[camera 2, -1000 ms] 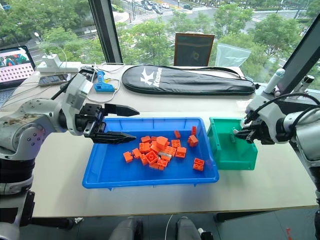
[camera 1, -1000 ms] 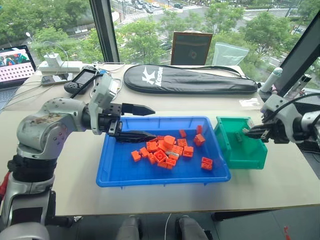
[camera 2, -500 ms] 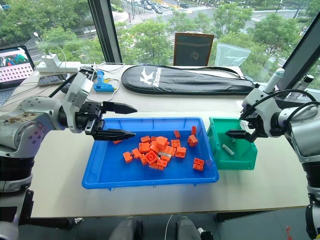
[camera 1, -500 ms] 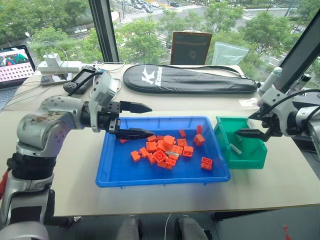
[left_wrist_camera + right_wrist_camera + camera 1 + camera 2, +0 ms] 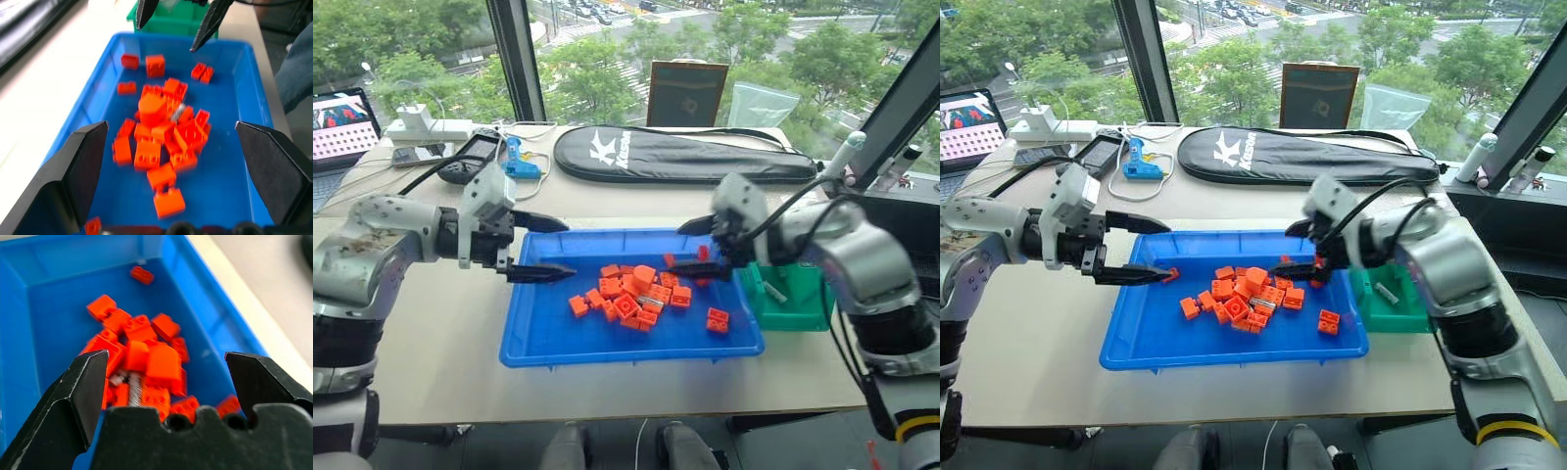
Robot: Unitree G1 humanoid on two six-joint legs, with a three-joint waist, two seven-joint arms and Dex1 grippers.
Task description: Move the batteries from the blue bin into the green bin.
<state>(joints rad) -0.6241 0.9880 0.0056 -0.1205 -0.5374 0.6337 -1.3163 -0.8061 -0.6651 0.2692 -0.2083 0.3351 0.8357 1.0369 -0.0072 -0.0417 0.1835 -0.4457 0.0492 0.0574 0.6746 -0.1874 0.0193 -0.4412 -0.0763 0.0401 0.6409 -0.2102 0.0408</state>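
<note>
A slim grey battery (image 5: pixel 653 300) lies half-buried among orange bricks mid-frame in the blue bin (image 5: pixel 538 338); another battery (image 5: pixel 773 292) lies tilted inside the green bin (image 5: pixel 803 311), right of centre.

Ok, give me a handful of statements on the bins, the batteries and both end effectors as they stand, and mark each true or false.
1. A battery lies inside the green bin. True.
2. The right end effector is shut on a battery. False: its fingers are open and empty, over the blue bin.
3. A battery sits among the orange bricks in the blue bin. True.
4. The left end effector is closed on an orange brick. False: it is open, holding nothing.
5. The green bin sits on the robot's left of the blue bin. False: it is on the right.
</note>
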